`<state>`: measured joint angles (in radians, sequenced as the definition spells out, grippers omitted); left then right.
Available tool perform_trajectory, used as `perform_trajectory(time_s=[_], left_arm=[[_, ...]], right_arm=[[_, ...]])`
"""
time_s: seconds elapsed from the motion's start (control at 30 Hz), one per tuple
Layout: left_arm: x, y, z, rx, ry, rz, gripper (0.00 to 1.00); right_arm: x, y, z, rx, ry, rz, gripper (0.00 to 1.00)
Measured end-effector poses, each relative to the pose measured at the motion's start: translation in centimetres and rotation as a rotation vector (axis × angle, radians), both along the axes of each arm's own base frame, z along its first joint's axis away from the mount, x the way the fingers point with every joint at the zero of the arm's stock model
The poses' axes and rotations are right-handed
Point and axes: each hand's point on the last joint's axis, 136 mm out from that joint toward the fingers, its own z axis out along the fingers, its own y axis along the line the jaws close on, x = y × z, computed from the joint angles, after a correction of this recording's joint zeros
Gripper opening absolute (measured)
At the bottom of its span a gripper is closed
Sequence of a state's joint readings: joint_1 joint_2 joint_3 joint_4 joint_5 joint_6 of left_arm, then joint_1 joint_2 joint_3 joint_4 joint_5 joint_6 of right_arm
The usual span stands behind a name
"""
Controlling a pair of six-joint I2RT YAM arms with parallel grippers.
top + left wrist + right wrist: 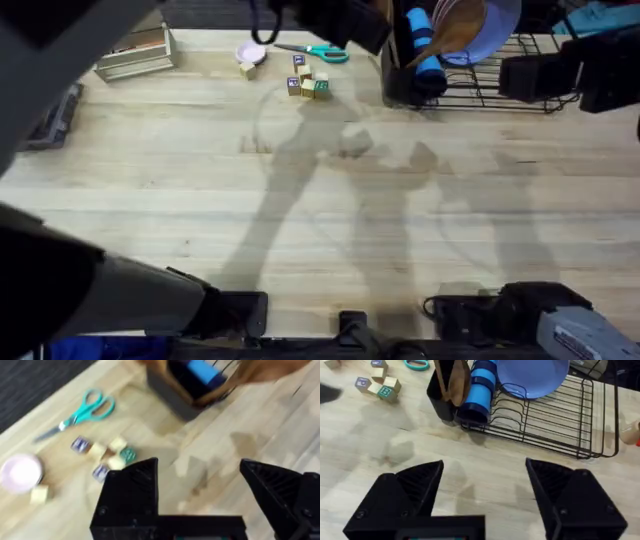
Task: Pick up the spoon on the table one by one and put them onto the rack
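Brown wooden spoons [455, 30] stand bowl-up in the black holder [437, 395] at the left end of the black wire rack [555, 425], beside a blue cup [480, 390]. In the left wrist view the spoons [270, 370] are a brown blur above the holder. My left gripper [198, 467] is open and empty, hovering over bare table [320, 220] near the holder; in the overhead view it is the dark shape [340, 20] at the far edge. My right gripper [485, 466] is open and empty in front of the rack, at the right [565, 75] in the overhead view.
A blue plate [532, 375] leans in the rack. Teal scissors [82, 412], lettered blocks [308, 82] and a small pink bowl [21, 472] lie left of the holder. A beige organiser [135, 52] stands at the far left, a dark object [50, 120] at the left edge.
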<state>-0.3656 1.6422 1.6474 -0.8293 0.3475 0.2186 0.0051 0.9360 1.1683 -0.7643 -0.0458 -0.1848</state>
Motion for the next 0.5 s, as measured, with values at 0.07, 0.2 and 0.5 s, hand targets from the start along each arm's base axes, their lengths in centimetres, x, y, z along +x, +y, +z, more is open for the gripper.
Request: perform_trajectory(time_s=[0.07, 0.2, 0.5], left_arm=[[-1.1, 1.4, 0.0, 0.055, 0.017, 0.031, 0.995], [-3.5, 4.3, -0.7, 0.176, 0.079, 0.094, 0.993], [-7.5, 9.9, -1.6, 0.388, 0.189, 0.26, 0.993]], right_arm=[[0.0, 0.0, 0.0, 0.0, 0.0, 0.0, 0.996], [0.0, 0.0, 0.0, 0.0, 0.0, 0.0, 0.996], [0.0, 0.0, 0.0, 0.0, 0.0, 0.0, 0.997]])
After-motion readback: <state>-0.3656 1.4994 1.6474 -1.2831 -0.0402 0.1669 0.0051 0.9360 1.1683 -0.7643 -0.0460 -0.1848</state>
